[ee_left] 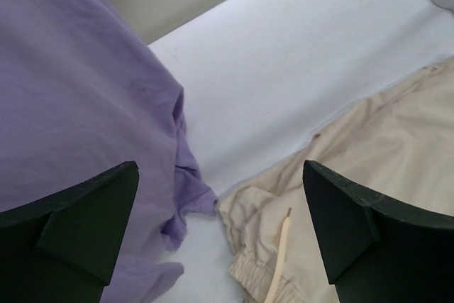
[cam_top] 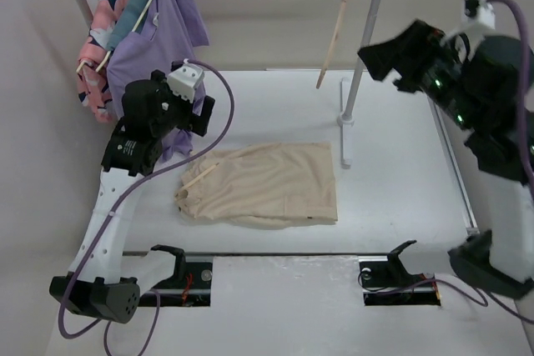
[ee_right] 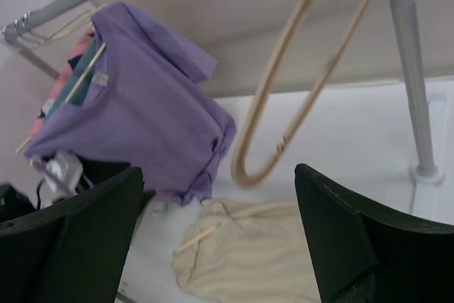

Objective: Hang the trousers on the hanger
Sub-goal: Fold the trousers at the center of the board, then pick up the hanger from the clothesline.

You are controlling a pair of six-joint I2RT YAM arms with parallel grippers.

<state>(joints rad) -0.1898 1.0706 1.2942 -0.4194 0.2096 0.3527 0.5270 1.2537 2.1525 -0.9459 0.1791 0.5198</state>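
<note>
Lying folded on bench (cam_top: 400,206), beige cloth trousers (cam_top: 267,185) not yet on thin pale curved hanger (cam_top: 335,31); left hand (ee_left: 218,168) and right hand (ee_right: 218,169) wide open, empty.

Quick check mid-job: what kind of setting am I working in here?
Probably a lab test bench dressed up as a wardrobe corner, not a real home: a bare white table, a metal clothes rail carrying a purple shirt on a hanger, and beige trousers lying on the tabletop.
</note>
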